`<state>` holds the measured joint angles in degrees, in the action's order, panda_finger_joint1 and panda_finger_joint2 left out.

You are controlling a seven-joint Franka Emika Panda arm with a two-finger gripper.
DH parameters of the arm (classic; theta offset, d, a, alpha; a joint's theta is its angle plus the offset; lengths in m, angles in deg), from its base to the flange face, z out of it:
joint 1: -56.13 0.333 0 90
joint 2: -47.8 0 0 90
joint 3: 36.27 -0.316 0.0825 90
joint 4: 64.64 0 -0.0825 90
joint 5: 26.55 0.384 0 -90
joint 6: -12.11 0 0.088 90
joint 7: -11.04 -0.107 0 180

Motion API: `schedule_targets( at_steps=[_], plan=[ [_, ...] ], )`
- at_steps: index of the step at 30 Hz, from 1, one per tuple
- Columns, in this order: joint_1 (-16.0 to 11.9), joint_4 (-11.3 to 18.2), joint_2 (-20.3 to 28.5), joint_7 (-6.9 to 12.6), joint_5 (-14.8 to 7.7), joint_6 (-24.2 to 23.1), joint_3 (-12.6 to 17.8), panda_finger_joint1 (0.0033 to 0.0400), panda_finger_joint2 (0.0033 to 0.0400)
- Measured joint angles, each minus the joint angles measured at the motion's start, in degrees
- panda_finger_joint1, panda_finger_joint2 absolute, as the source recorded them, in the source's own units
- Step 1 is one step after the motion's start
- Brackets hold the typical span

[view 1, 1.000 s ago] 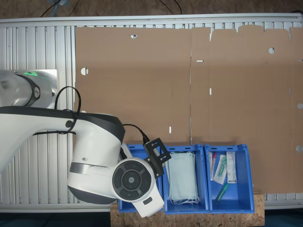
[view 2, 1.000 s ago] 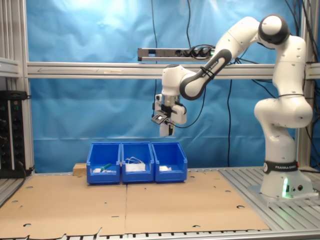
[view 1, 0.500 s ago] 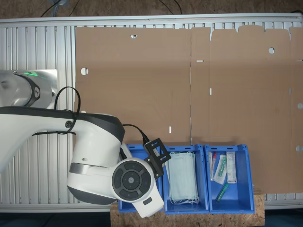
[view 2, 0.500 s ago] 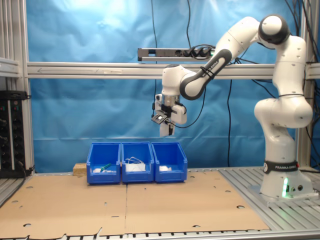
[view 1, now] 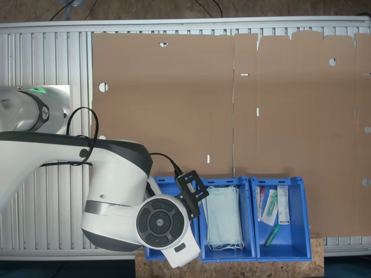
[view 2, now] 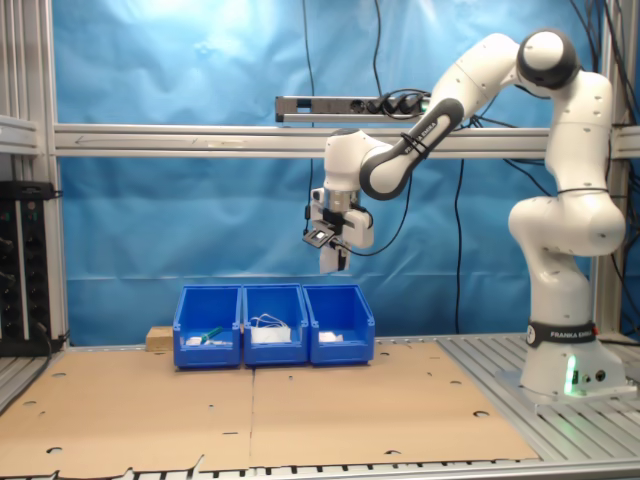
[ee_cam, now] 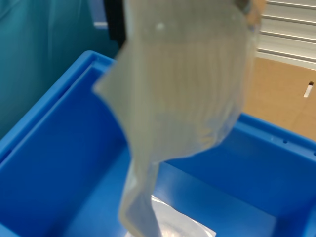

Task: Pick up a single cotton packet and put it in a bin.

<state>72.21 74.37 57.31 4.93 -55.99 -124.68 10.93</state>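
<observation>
Cotton packet is hanging blurred in the wrist view, top edge cropped, covering the gripper jaws. In the first exterior view the arm is hiding most of one blue bin.

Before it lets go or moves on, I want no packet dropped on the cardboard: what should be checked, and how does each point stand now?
1. Packet in the grip: ok. In the wrist view the cotton packet hangs close under the camera.
2. Gripper above a bin: ok. In the second exterior view it hangs over the blue bin nearest the arm's base.
3. Bin below has room: ok. In the wrist view one clear packet lies on its floor.
4. Drop height: not ok. The gripper is well above the rim.
5. Finger hold: cannot tell. The fingers are hidden by the packet.
6. Other bins' contents clear: ok. The face masks lie in the middle bin.
</observation>
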Motion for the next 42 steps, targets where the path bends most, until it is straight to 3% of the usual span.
schedule_targets(
  at_steps=[19, 20, 24, 25, 30, 31, 40, 41, 42],
  plan=[
    [0.0, 0.0, 0.0, 0.00, 0.0, 0.0, 0.4, 0.0053, 0.0053],
    [0.0, 0.0, 0.0, 0.00, 0.0, 0.0, 0.4, 0.0136, 0.0136],
    [0.0, 0.0, 0.0, 0.00, 0.0, 0.0, 0.4, 0.0136, 0.0136],
    [0.0, 0.0, 0.0, 0.00, 0.0, 0.0, 0.4, 0.0227, 0.0227],
    [0.0, 0.0, 0.0, 0.00, 0.0, 0.0, 0.4, 0.0227, 0.0227],
    [0.0, 0.0, 0.0, 0.00, 0.0, 0.0, 0.4, 0.0307, 0.0307],
    [0.0, 0.0, 0.0, 0.00, 0.0, 0.0, 0.4, 0.0307, 0.0307],
    [0.0, 0.0, 0.0, 0.00, 0.0, 0.0, 0.4, 0.0396, 0.0396],
    [0.0, 0.0, 0.0, 0.00, 0.0, 0.0, 0.4, 0.0396, 0.0396]
  ],
)
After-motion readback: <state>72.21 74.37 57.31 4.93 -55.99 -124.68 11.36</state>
